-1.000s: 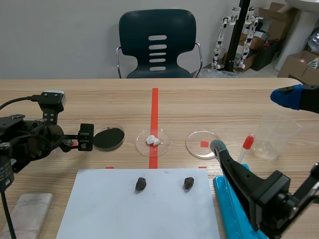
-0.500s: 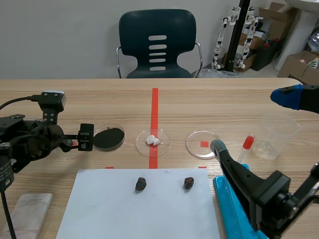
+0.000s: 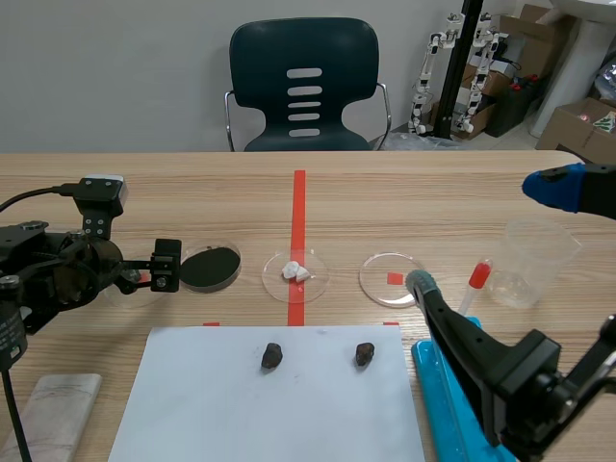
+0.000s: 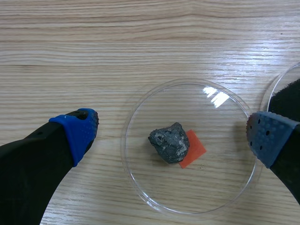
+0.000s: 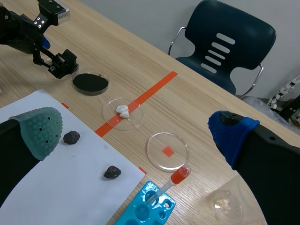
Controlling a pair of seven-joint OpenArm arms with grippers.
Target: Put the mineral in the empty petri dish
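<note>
Pale wood tabletop [image 3: 433,192] fills the scene, crossed by orange-red tape marks. Nearest lies a white sheet [image 3: 289,414] with two dark stones on it, well apart: the left mineral [image 3: 272,356] and the right mineral [image 3: 364,354], with nothing touching either. A marbled slab [image 3: 58,414] lies beside the sheet's near left corner. A blue tray [image 3: 435,390] lies along its right edge, partly under the right arm.

The right arm's fingers [image 5: 40,129] are spread wide with nothing between them, one low by the tray and the other raised over the tabletop's right side. A red-bulbed pipette [image 3: 474,286] lies slantwise with its thin end on the tray.

Just beyond the sheet runs a row of dishes. The empty petri dish [image 3: 375,279] sits past the sheet's far right corner, over a tape square, holding nothing. Next to it, on the centre tape line, is the white-crumb dish [image 3: 313,281], then the black-powder dish [image 3: 238,268]. Just left of that, the left arm's fingers [image 4: 70,140] hang spread on either side of a fourth dish [image 4: 140,187], gripping nothing. A third mineral [image 4: 169,143] lies inside it, partly over a tape square.

A clear plastic cup [image 3: 532,262] stands right of the pipette. Beyond the tabletop, a dark chair [image 3: 304,58] stands before a grey wall.
</note>
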